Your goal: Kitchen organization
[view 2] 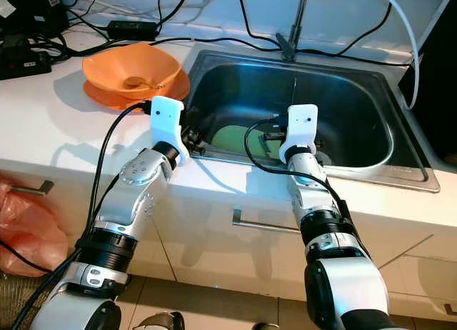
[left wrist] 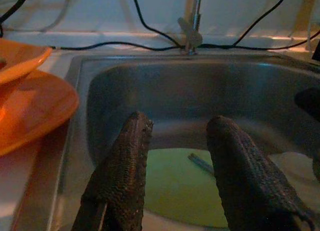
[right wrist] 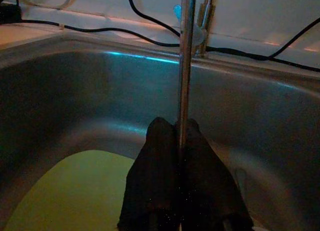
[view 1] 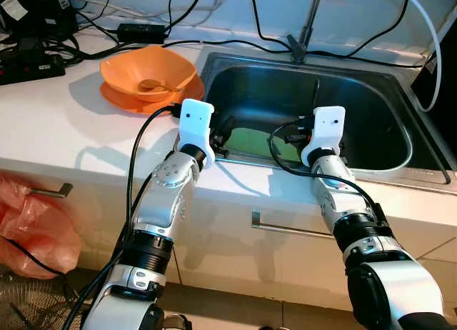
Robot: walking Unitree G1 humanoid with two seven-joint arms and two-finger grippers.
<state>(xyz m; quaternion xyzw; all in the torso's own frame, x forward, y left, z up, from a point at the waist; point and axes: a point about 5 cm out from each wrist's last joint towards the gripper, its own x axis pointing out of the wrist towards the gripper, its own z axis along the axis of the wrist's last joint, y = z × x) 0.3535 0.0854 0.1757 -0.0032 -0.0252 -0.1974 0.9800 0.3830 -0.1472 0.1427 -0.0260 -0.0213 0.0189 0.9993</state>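
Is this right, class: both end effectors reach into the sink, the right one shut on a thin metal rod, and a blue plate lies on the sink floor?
Not quite. The plate is green, not blue, as the left eye view shows. The rest stands: both reach into the sink, the left end effector open, the right end effector shut on the rod.

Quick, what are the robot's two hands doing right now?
Left gripper: open, empty, above the green plate in the steel sink.
Right gripper: shut on a thin metal rod.
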